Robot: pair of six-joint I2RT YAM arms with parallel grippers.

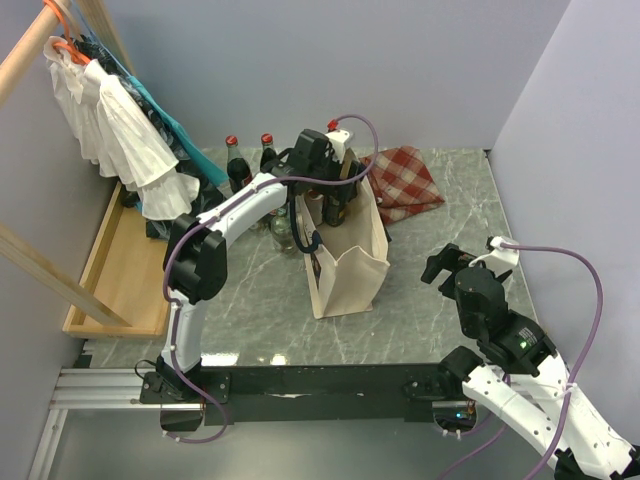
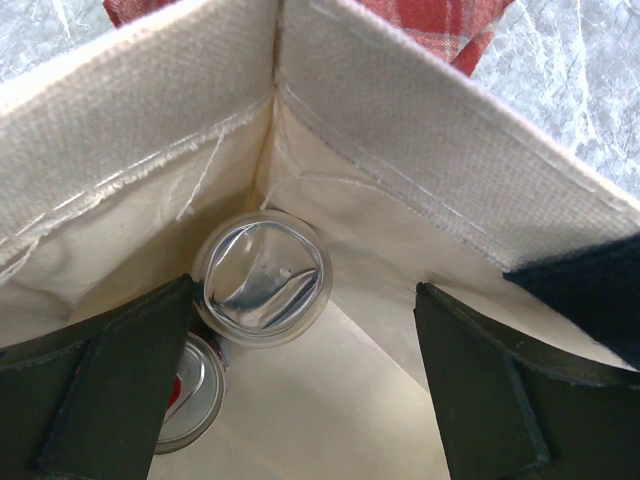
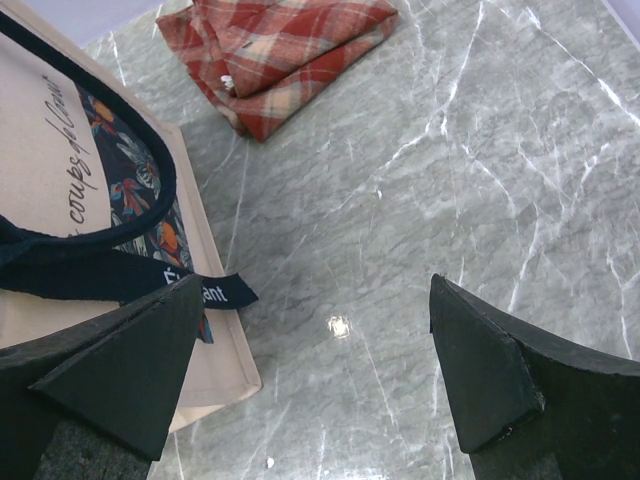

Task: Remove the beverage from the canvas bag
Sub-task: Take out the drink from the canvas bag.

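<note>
Upright near the middle of the grey marbled worktop (image 1: 450, 210) we see the canvas bag (image 1: 345, 262), cream with dark navy handles and its mouth open. The left arm reaches from the near edge over the bag and points its wrist down into the mouth. The left claw (image 2: 305, 370) hangs inside the bag with its two dark fingers (image 2: 100, 385) set wide apart, and nothing is gripped between them. At the bottom of the bag, in the corner where two canvas walls meet, we find two drinks side by side: an upside-down can with a shiny, hollowed base (image 2: 262, 278) and, just beside it, a silver-topped can (image 2: 192, 392) partly hidden behind the left finger. We cannot tell whether that finger touches the can. The right claw (image 3: 310, 370) is outside the bag, toward the right edge of the worktop, over bare stone. Its fingers also stand apart and hold nothing. From its wrist we see one side of the bag bearing script lettering and a dark floral print, with a small navy tag hanging by the handle. A folded red checked cloth (image 1: 405, 180) lies toward the far edge, just beyond the bag's right side. Dark bottles with red caps (image 1: 236, 165) stand at the far edge to the bag's left — beyond them, past the left edge, pale garments (image 1: 110, 125) hang from a rail.
</note>
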